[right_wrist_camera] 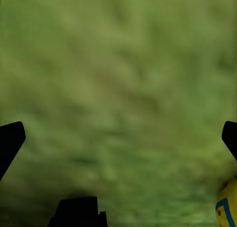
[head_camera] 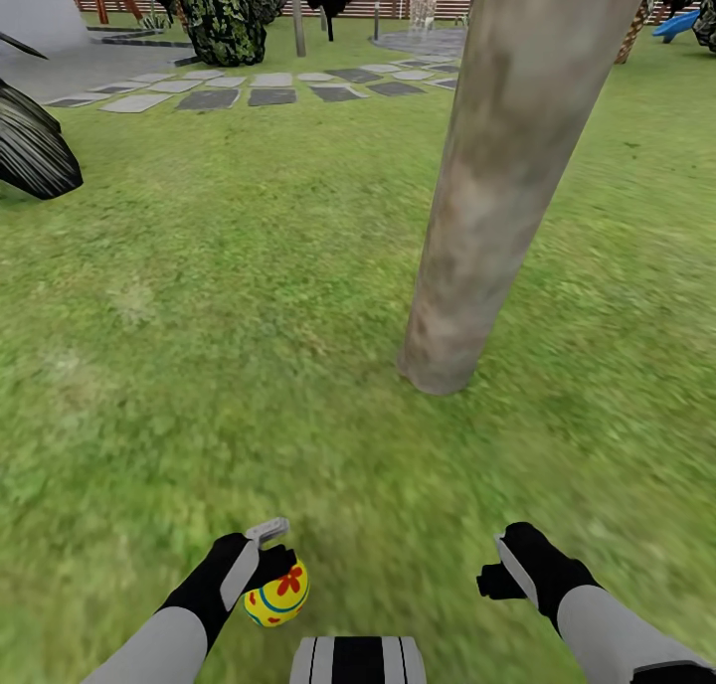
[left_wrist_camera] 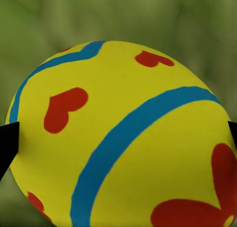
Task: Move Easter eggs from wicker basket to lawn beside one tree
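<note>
The left gripper (head_camera: pixel 270 557) carries one Easter egg (head_camera: pixel 277 593), its fingers (left_wrist_camera: pixel 8 143) clenched on the egg's two sides, the shell hanging above the lawn (head_camera: pixel 229 366). The tree (head_camera: pixel 497 197) stands ahead and to the right of the egg, its foot well apart from it. The right gripper (head_camera: pixel 505 565) is the nearer to the trunk, its fingers spread and grasping nothing. A set-down likely needs the left arm to carry the egg forward and rightward.
</note>
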